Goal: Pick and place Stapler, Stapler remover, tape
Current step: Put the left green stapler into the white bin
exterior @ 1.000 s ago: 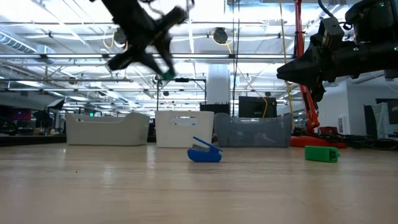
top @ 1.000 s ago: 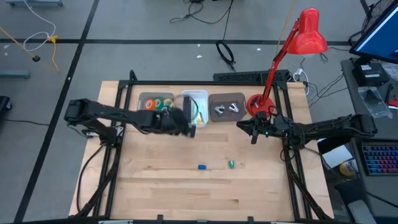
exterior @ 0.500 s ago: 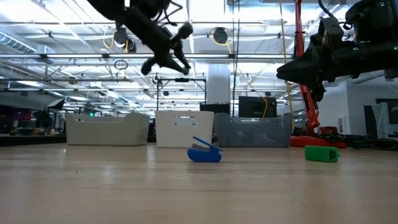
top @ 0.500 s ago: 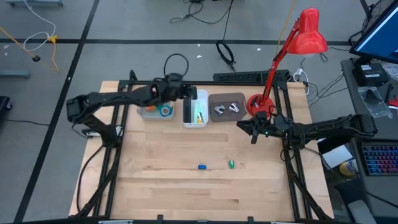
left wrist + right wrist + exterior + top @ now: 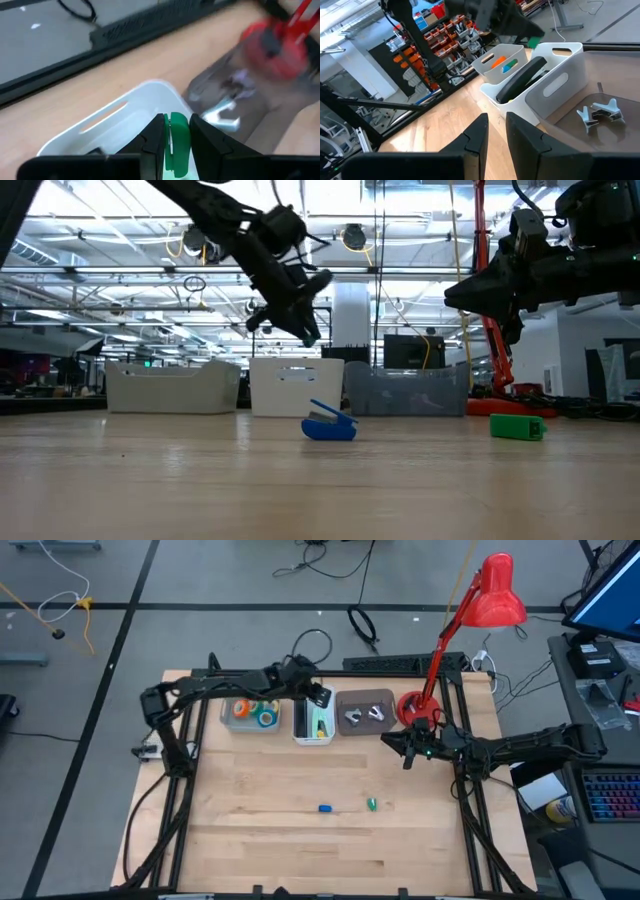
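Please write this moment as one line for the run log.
left gripper: holds green item above white bin | right gripper: waits near red lamp base | on table: blue stapler, green piece

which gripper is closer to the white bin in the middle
Left. The left gripper hangs right above the white bin, shut on a green stapler. The right gripper hovers off to the bin's right, past the grey tray.

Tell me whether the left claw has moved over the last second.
Yes. The left claw, gripping a small green piece, swung from in front of the white bin to above its far end.
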